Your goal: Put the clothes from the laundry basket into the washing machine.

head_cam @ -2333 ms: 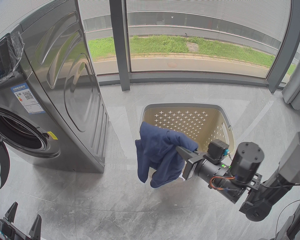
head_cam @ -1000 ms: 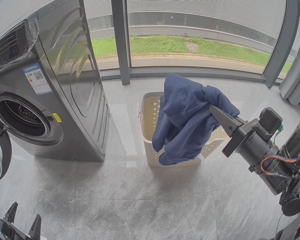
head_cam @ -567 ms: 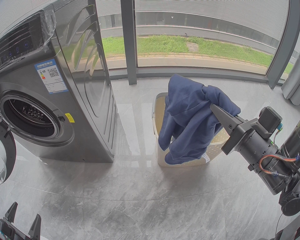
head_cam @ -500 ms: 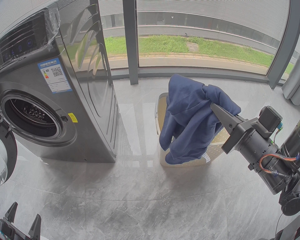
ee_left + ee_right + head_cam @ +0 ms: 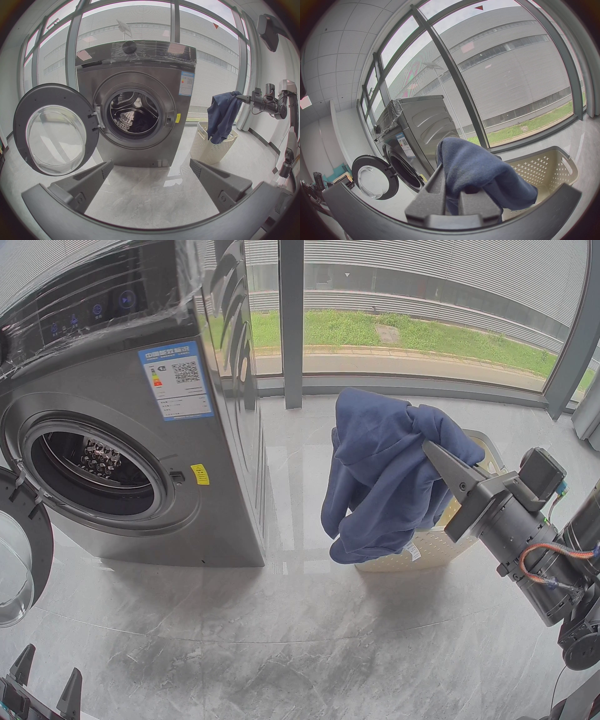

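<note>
A dark blue garment (image 5: 381, 477) hangs in the air above the floor, in front of the cream laundry basket (image 5: 437, 546). My right gripper (image 5: 432, 451) is shut on its upper fold; in the right wrist view the cloth (image 5: 475, 165) drapes over the closed fingers (image 5: 437, 193). The grey washing machine (image 5: 206, 502) stands to the left with its round drum opening (image 5: 94, 474) uncovered and its door (image 5: 19, 552) swung open to the left. My left gripper (image 5: 47, 677) stays low at the near left, open and holding nothing. Something dark lies inside the drum (image 5: 140, 125).
Tall window glass and a grey window post (image 5: 291, 321) run behind the basket. Bare grey tile floor (image 5: 281, 627) lies between me and the washing machine. The open door (image 5: 53, 128) juts out on the machine's left side.
My right gripper lifted the garment out of the basket. The head view then swung towards the washing machine, so machine and basket sit further right. The left gripper is still open.
</note>
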